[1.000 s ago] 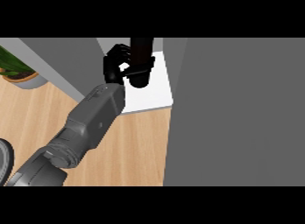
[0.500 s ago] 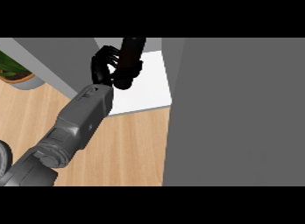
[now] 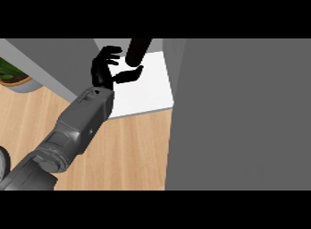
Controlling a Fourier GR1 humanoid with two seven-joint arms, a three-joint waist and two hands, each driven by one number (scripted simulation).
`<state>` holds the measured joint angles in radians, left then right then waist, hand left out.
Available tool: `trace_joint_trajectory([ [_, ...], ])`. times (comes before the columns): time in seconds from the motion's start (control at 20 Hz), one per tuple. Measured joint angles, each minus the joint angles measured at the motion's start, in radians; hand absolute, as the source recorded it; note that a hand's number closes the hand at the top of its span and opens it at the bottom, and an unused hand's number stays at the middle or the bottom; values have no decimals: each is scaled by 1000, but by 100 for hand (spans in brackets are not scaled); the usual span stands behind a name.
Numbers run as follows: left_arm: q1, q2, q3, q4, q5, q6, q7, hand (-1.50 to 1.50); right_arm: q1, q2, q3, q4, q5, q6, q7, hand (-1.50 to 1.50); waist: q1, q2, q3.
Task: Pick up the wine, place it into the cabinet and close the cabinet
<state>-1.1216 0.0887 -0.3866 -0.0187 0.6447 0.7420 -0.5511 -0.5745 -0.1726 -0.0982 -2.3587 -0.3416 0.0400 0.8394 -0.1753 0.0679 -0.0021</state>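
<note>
At upper centre the left hand [image 3: 107,71] had let go of the wine [image 3: 138,49], its fingers now spread. The bottle stood beside its thumb on the cabinet's white shelf [image 3: 148,91]. Placement looked done, leaving only the grey door [image 3: 244,116] to shut.

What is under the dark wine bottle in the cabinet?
The white flat cabinet shelf lies under the dark wine bottle. The black left hand is beside the bottle's lower end, but from above, whether the bottle touches the shelf cannot be seen.
</note>
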Motion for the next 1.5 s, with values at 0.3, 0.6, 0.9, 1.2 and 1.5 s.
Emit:
trace_joint_trajectory([
  [0.3, 1, 2, 10, -3, 8, -21, 23, -150, 0, 9, 8, 0, 0, -6, -5, -150, 0, 0, 0],
  [0.6, 1, 2, 15, -5, 11, -47, 37, -150, -1, 6, 13, -1, 2, -6, -5, -150, 1, 0, -1],
  [0.9, -4, -5, 2, -12, -2, -97, 14, -150, -6, 1, 9, 1, 1, -4, -7, -150, 12, 1, -8],
  [1.2, 2, -17, -2, -56, -6, -276, -23, -150, -3, 3, 7, -1, 5, -19, 0, -150, 40, -11, -11],
  [1.5, 6, -37, 53, -137, 42, -485, -125, -150, 1, -11, -2, -4, 9, -41, 23, -150, 80, -30, -8],
])
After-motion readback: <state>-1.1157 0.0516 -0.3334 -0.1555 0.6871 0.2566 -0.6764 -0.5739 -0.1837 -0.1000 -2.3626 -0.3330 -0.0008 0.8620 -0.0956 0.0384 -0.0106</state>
